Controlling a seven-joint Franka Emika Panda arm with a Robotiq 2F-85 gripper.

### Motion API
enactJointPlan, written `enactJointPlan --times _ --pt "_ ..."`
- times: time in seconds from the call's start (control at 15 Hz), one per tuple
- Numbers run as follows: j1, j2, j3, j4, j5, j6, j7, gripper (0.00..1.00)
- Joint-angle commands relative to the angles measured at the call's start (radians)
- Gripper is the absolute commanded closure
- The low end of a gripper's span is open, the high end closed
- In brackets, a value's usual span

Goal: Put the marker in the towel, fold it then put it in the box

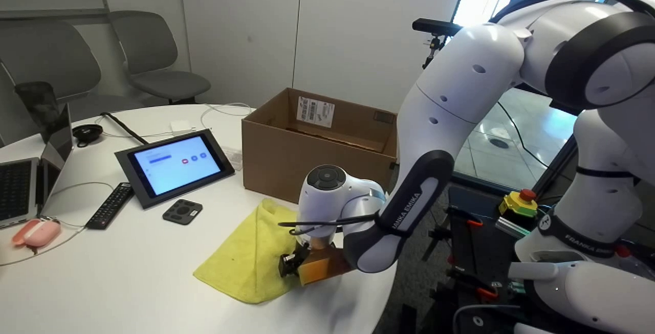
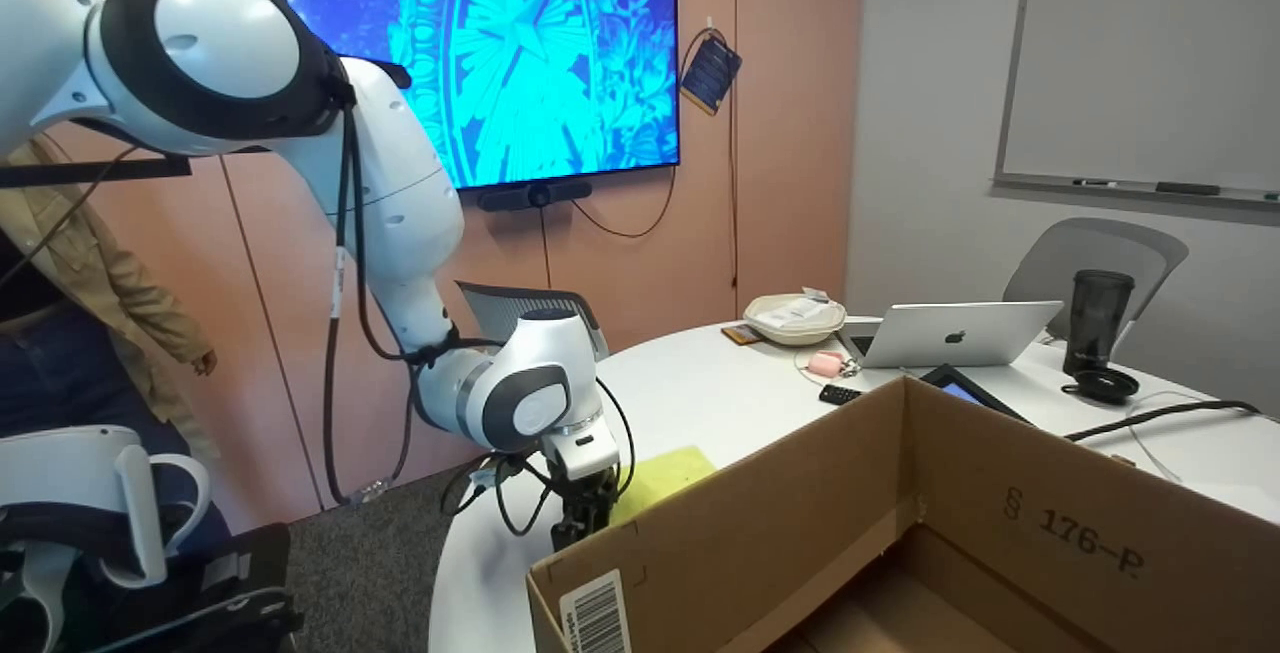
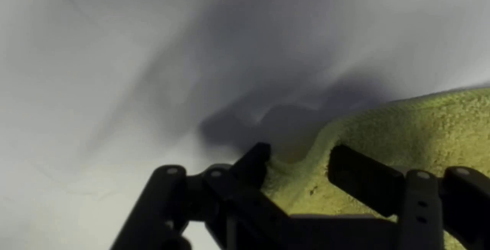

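The yellow towel (image 1: 240, 267) lies on the white table with a crease running through it; part of it also shows in an exterior view (image 2: 665, 475). The marker is not in sight on the table. My gripper (image 1: 292, 265) points down at the towel's edge near the table's rim; it also shows in an exterior view (image 2: 583, 523). In the wrist view the gripper's fingers (image 3: 298, 158) are apart, with the towel's raised, wavy edge (image 3: 440, 135) between and beside them. The open cardboard box (image 1: 286, 165) stands behind the gripper; it also shows in an exterior view (image 2: 740, 553).
A tablet (image 1: 176, 165), a black remote (image 1: 110, 206) and a small dark square pad (image 1: 182, 212) lie beyond the towel. A pink case (image 1: 38, 232) and a laptop (image 1: 20, 185) are farther off. The table's curved edge (image 1: 381, 306) is close to the gripper.
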Motion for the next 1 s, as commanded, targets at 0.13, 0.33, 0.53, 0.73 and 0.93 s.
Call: enactJointPlan --times 0.13,0.33,0.53,0.73,0.93 --pt "0.028 -0.017 -0.026 -0.007 0.023 -0.003 0.011 0.95" --pt "0.059 -0.04 -0.063 -0.02 0.014 -0.003 0.034 0.97" --pt "0.095 -0.062 -0.108 -0.023 0.003 -0.016 0.047 0.92" --pt "0.151 -0.098 -0.172 -0.025 -0.014 -0.033 0.068 0.94" --pt "0.221 -0.125 -0.25 -0.004 -0.044 -0.053 0.089 0.94"
